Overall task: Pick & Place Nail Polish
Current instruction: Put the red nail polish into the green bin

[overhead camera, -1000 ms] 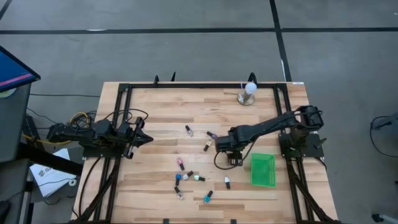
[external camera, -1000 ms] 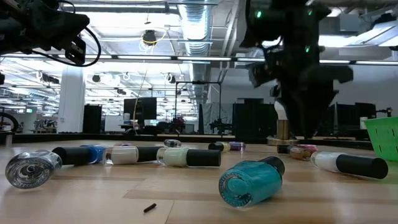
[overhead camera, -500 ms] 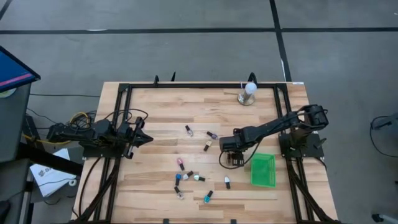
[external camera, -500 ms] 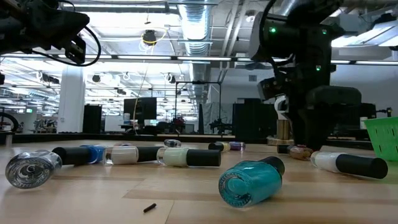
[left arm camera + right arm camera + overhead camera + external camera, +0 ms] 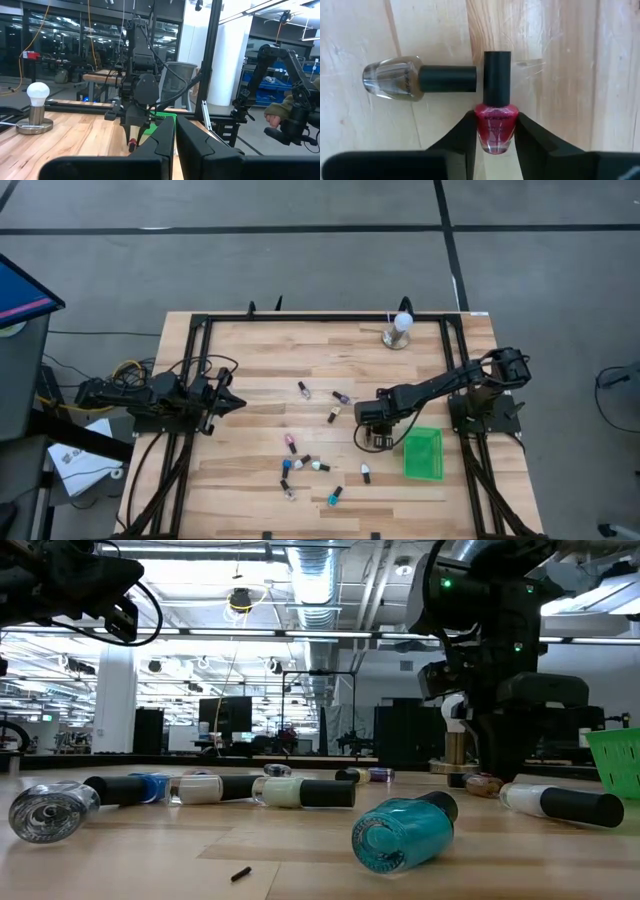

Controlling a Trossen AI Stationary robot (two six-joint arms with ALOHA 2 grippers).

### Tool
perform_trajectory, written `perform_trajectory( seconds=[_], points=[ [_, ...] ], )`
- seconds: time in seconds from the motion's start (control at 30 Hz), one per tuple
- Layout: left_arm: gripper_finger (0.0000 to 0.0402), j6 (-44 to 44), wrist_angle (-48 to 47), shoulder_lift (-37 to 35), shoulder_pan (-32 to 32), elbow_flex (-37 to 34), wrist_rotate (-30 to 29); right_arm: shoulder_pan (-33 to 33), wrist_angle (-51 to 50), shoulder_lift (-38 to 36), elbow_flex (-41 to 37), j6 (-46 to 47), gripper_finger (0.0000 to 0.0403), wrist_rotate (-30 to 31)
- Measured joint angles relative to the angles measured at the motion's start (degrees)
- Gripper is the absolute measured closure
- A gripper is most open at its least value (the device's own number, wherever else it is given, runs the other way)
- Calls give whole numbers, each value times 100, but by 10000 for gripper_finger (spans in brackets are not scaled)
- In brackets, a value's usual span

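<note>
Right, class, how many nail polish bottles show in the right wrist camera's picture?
2. A red bottle sits between the right gripper's fingers; a clear bottle lies beside it, dark cap pointing at the red one's cap. More may lie outside this view.

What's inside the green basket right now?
Nothing shows inside the green basket from above, only its mesh floor. The right gripper is beside it, closed around a red nail polish bottle on the table.
</note>
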Motion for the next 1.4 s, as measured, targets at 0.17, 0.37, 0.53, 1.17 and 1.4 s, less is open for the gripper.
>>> perform_trajectory(
  seconds=[0.17,0.37,0.53,1.17,1.4],
  points=[
    [389,0,0,0,0,-2,0,-2,-36,-18,-3,223,312,23],
    [389,0,-2,0,0,-2,0,-103,-239,-506,-76,376,312,223],
    [389,0,-7,18,0,-2,0,-226,-721,-1281,-51,771,312,283],
    [389,0,50,68,0,-2,-2,2411,-1988,-3440,-27,5358,296,64],
    [389,0,52,68,0,0,0,3498,-1989,-2551,-27,6258,296,58]
  ],
)
